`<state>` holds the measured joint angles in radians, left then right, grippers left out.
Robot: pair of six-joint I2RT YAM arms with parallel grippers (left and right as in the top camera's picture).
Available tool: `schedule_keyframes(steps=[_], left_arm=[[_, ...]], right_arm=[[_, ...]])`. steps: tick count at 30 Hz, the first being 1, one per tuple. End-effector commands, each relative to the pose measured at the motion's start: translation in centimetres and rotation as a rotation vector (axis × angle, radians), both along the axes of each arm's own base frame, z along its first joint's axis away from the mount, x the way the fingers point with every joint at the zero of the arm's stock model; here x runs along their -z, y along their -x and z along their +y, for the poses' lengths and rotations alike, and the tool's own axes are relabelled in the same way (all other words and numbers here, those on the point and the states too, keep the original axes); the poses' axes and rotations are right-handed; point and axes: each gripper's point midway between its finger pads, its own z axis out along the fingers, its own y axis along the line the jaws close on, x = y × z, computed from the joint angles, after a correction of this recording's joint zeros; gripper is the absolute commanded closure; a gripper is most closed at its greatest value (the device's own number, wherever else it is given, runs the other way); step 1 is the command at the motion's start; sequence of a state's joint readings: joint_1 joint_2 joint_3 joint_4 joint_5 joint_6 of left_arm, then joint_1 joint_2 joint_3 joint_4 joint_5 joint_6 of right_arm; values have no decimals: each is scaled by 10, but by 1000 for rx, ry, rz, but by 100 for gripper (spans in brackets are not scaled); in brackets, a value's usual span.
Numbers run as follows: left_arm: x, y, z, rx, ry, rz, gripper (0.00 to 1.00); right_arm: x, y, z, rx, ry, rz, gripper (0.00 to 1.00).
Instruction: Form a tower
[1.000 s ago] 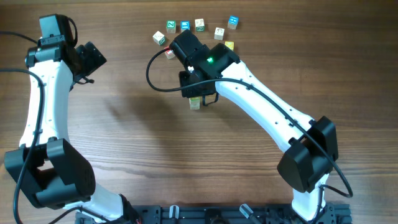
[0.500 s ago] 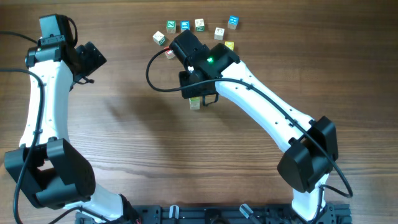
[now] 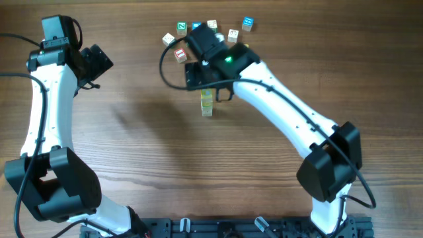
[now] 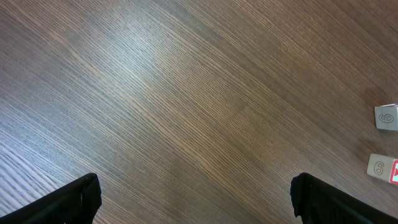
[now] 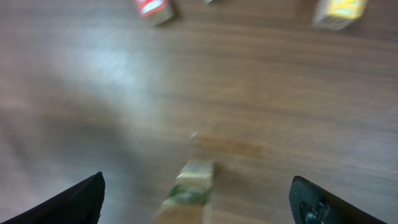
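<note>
The tower [image 3: 207,104] is a narrow column of letter cubes with a yellow one on top, standing alone at mid-table. My right gripper [image 3: 208,88] hovers just beyond it toward the far edge, open and touching nothing. In the right wrist view the blurred tower [image 5: 194,186] rises between the wide-spread fingers [image 5: 81,200], apart from both. My left gripper [image 3: 96,63] stays at the far left, open over bare wood, with its fingers [image 4: 74,200] holding nothing.
Several loose letter cubes lie at the far edge, among them a blue one [image 3: 248,24], a green one [image 3: 181,26] and a red one [image 3: 180,55]. A red cube [image 5: 152,7] and a yellow cube [image 5: 339,12] show ahead of the right wrist. Two pale cubes [image 4: 387,116] sit right of the left gripper.
My right gripper has opened, let go of the tower's top cube and drawn back toward the far edge. The tower stands free. The left arm has not moved.
</note>
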<state>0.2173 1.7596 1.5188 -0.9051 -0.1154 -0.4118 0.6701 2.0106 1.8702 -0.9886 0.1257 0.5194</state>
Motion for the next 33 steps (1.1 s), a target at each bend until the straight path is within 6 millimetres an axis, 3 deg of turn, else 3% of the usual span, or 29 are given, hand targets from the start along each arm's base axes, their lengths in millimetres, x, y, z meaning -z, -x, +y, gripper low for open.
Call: schedule_keyframes(steps=[1,5,8,12,15,21,33], left_arm=[[-13,-2,3,3,-20,-28,0],[-13,-2,3,3,-20,-29,0],[-13,-2,3,3,-20,-29,0],[-13,-2,3,4,-20,-29,0],[-13,-2,3,3,-20,-29,0],[-13,-2,3,4,-20,-29,0],[-13,-2,3,4,-20,-29,0]], right_arm=[[8,-32,-56,148,44,-2,3],[13,-52,-114,243,74,22,0],[18,-61,-156,201,143,38,0],[18,-70,-187,186,176,33,0],[14,-82,-195,209,162,-5,0],[6,-98,-191,215,136,-76,0],[4,-102,-190,217,129,-93,0]])
